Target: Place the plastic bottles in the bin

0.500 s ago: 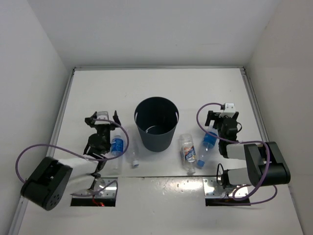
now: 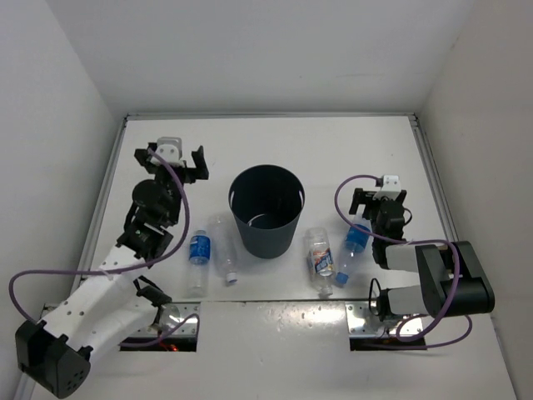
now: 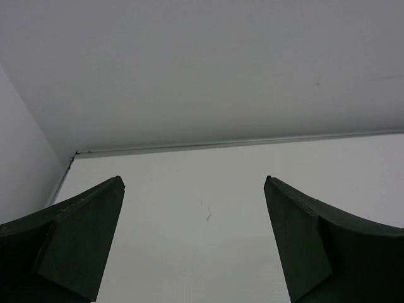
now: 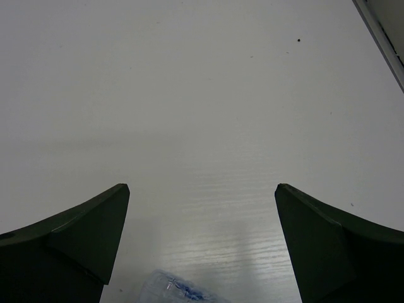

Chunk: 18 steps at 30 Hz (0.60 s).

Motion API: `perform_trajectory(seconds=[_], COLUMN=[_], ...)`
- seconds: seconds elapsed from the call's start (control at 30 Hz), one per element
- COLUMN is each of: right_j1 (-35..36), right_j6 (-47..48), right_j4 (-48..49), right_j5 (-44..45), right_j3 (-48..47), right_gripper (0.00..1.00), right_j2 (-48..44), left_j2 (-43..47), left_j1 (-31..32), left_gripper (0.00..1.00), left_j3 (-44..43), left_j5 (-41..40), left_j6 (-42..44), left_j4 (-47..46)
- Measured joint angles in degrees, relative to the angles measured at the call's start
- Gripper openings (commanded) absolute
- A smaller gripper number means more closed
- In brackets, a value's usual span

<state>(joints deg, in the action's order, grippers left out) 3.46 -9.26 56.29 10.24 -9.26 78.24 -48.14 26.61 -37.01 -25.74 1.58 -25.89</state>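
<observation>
Risks: all four bottles lie on their sides, so a nudge from a finger probably rolls them away. The bin (image 2: 266, 210) looks light, and an arm swinging past could tip it.

Left gripper (image 2: 173, 157): jaws apart, empty, over bare table (image 2: 275, 150) far-left of the bin and well apart from any bottle. Its wrist view shows only table and wall.

Right gripper (image 2: 378, 198): jaws apart, empty, just beyond the right blue-labelled bottle (image 2: 351, 248). Only the bottle's end shows at the bottom of the wrist view, so closing here likely grabs nothing.

Bottles are clear with white caps (blue on the right blue-labelled one):
- left blue-labelled bottle (image 2: 198, 252) and unlabelled bottle (image 2: 223, 250), near-left of the bin
- white-and-red-labelled bottle (image 2: 318, 257), near-right

No bottle visible in the bin.
</observation>
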Motion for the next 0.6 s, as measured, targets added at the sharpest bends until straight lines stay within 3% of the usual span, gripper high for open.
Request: perform_trajectory(seconds=[0.27,0.37,0.47,0.6], right_j1=[-1.07,-1.44,0.87,5.9], right_j6=[-0.04,-0.17,-1.46,-8.83], right_j4=[0.04,-7.76,-29.42,-56.7], right_j5=[-1.6,-1.46,2.78,12.87], right_j3=[0.0,-3.41,-18.36,-51.08], right_gripper=[0.99,0.99,0.99,0.99], right_j2=[-0.02,-1.01,-1.16,7.3], left_j2=[1.68,2.71,3.39,3.28], left_j1=[0.04,0.02,0.0,-0.07], left_gripper=[1.0,1.0,1.0,1.0], left_j3=[-16.63,-18.12,-17.49,-15.91], left_j5=[8.63,9.22,8.92,7.69], left_j6=[-3.69,-8.72,-13.0,-17.11], left_j4=[29.97,35.82,40.92,46.97])
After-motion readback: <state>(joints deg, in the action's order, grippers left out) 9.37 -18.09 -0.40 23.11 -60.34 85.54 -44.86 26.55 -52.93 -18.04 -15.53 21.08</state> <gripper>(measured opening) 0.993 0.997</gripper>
